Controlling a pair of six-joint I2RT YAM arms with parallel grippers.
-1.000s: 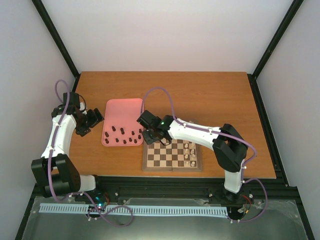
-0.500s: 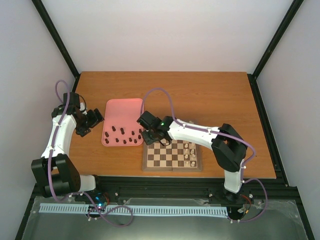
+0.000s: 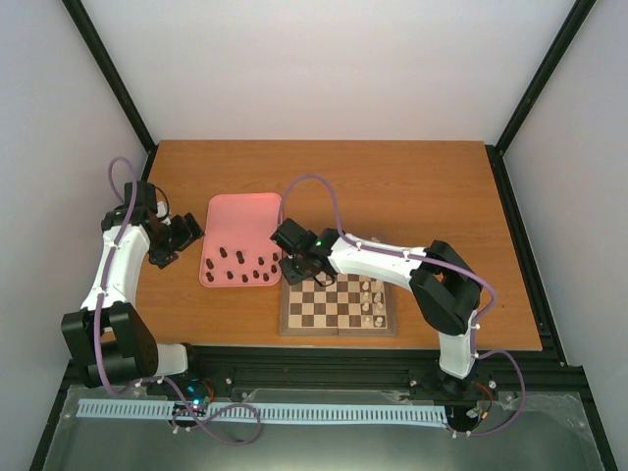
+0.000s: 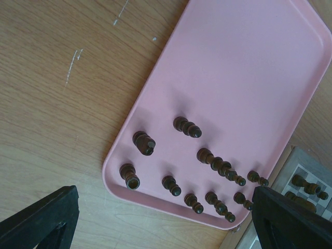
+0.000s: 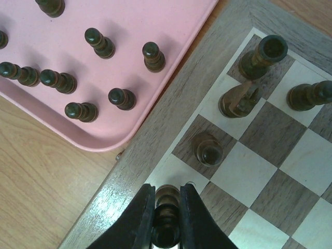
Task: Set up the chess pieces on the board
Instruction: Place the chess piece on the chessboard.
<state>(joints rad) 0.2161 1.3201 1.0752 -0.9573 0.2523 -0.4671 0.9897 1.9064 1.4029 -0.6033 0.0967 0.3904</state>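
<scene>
Seen from above, the tabletop (image 3: 412, 186) carries a pink tray (image 3: 245, 216) and, just beside its near right corner, the board (image 3: 339, 329). A cluster of dark pieces (image 3: 245, 267) stands along the near part of the tray. A few cream pieces (image 3: 373, 299) stand on the right side of the board. The left arm (image 3: 116, 263) reaches toward the tray's left side, its end apart from the tray. The right arm (image 3: 383, 260) stretches across to the board's far left corner, its end over that corner, near the tray.

In the left wrist view, the left fingers (image 4: 44, 220) stand wide apart at the two lower corners, with nothing between them. They frame the near end of the tray, where about a dozen dark pieces stand in loose rows. A corner of the board shows at the lower right, with two dark pieces on it.

In the right wrist view, the right fingers (image 5: 139, 220) are clamped on a dark pawn (image 5: 166, 215), gripping it by its sides. It sits over a cream square at the board's edge, next to the light wooden border. I cannot tell if its base touches the board. Already on nearby squares are another pawn (image 5: 207, 149), a knight (image 5: 237, 101), a rook (image 5: 262, 54) and one more dark piece (image 5: 308, 96). More dark pieces stand on the tray at the upper left.
</scene>
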